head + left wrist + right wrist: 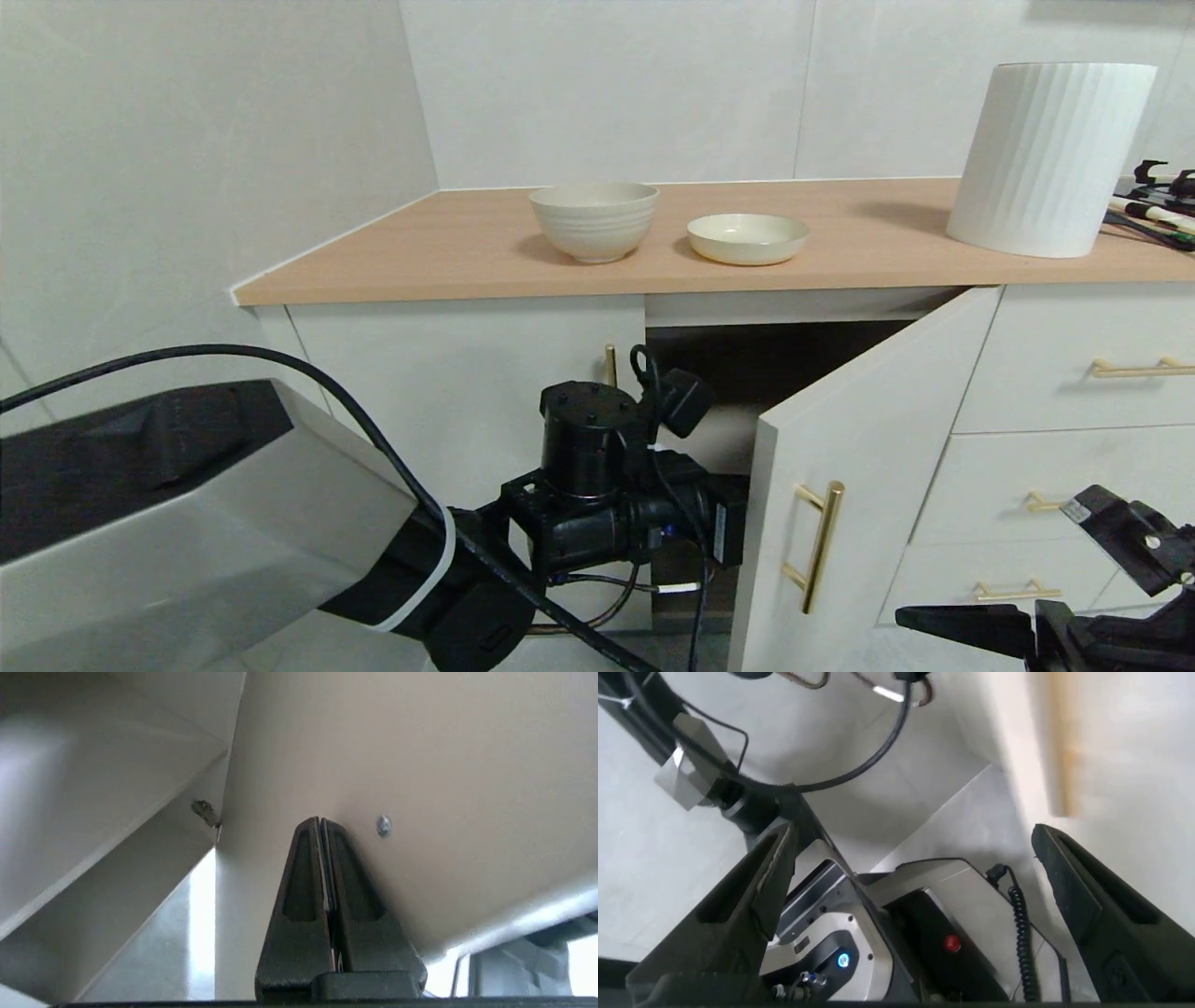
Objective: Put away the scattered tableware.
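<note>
Left gripper (322,829): fingers pressed together with nothing between them. The tip is close to the inner face of the cabinet door, beside a small screw (384,826); can't tell if it touches. It sits low, under the counter, in the cabinet opening.
Bowl (595,222): cream, ribbed, upright with its mouth up, on the countertop (448,252).
Dish (747,239): shallow, pale yellow, just right of the bowl and not touching it.
Cabinet door (868,439): swung open toward the robot, brass handle (820,546) on the outer face. The dark opening lies below the dish.
Ribbed white container (1050,154): on the counter's right part, well apart from the dish; utensils (1158,201) beyond it.
Right gripper (913,833): fingers spread wide and empty. It is low on the right, outside the door.
Key relation: both pieces sit above and beyond either gripper. They are round, so there is no long axis to match. The left arm looks nearer the bowl, but its fingers are closed. The right has its fingers apart and is on the dish's side. Judgement: either arm must rise over the counter edge and take a rim from above.
</note>
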### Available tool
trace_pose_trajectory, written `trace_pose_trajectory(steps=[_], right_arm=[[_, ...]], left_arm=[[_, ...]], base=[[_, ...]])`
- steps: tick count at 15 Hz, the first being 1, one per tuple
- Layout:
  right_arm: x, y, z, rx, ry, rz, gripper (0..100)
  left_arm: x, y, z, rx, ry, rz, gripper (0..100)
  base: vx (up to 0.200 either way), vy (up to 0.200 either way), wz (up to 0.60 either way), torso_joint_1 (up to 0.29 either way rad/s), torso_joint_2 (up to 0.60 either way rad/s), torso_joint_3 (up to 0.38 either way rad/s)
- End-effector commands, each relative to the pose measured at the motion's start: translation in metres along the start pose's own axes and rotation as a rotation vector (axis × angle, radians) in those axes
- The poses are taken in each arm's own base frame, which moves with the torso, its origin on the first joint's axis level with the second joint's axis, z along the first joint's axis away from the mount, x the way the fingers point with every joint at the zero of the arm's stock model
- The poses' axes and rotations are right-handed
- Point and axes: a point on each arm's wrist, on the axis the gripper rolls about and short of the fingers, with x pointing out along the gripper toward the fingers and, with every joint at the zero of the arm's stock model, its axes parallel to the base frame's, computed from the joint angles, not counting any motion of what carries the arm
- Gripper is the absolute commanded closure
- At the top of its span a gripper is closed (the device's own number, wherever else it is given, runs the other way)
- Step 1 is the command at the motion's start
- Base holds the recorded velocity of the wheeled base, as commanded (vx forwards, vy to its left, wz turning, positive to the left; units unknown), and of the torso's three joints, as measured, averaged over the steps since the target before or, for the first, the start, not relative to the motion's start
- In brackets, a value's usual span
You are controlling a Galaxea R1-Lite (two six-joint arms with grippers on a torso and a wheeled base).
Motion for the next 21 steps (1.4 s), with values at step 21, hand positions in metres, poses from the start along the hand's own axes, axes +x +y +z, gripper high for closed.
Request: trace_pose_trajectory(steps=[21], right_arm=[[-0.018,0.02,-0.004,-0.067,-0.009,0.211,0]], left_arm=[[0.027,-0.086,0.015,-0.066,0.0,-0.192,100]], base=[[-0.038,0.0,0.0,0.0,0.0,0.0]])
